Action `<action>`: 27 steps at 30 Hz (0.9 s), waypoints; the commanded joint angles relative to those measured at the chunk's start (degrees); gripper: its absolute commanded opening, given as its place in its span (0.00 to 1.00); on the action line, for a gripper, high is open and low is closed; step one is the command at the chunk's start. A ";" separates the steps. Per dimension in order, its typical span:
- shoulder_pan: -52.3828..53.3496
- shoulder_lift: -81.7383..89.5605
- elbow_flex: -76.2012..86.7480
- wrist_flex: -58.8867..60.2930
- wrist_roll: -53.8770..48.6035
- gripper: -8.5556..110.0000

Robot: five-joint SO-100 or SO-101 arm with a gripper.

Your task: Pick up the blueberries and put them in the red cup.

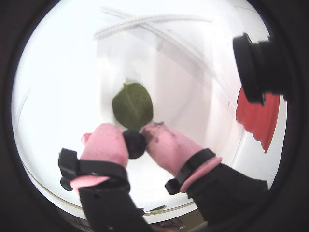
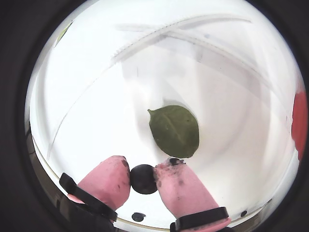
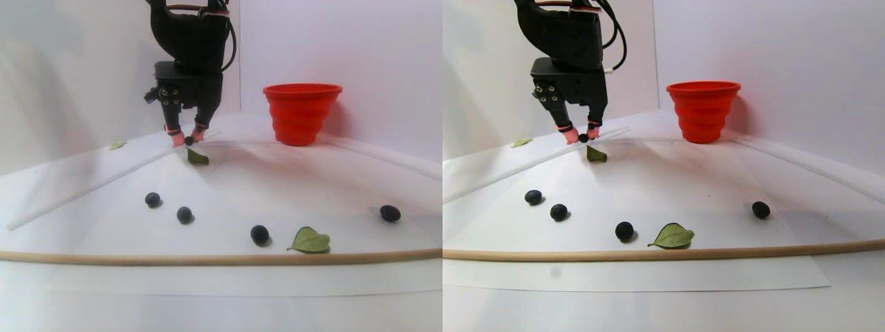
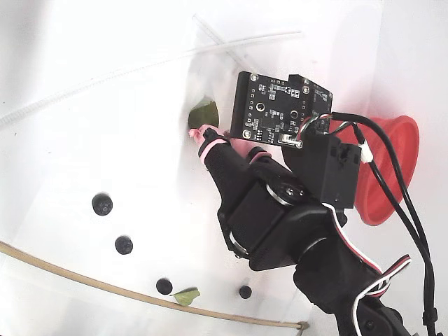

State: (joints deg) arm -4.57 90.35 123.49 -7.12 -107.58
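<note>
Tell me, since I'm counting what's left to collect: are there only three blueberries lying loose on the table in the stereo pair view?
No, four loose blueberries lie on the white table, while the tool pinches a fifth.

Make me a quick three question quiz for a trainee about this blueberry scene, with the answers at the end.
1. True or false: the claw holds a blueberry between its pink fingertips.
2. In the stereo pair view, how many blueberries lie loose on the white sheet?
3. In that view, the red cup stands: A) lying on its side, B) upright near the back wall, C) under the claw.

Key: 1 true. 2 four. 3 B; it is to the right of the claw, apart from it.
</note>
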 commanded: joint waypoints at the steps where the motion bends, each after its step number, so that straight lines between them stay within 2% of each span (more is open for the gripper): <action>1: 0.53 6.94 0.09 0.62 -0.62 0.15; 27: 6.24 18.11 3.52 8.88 -0.70 0.15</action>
State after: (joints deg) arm 1.41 101.43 127.27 0.88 -108.28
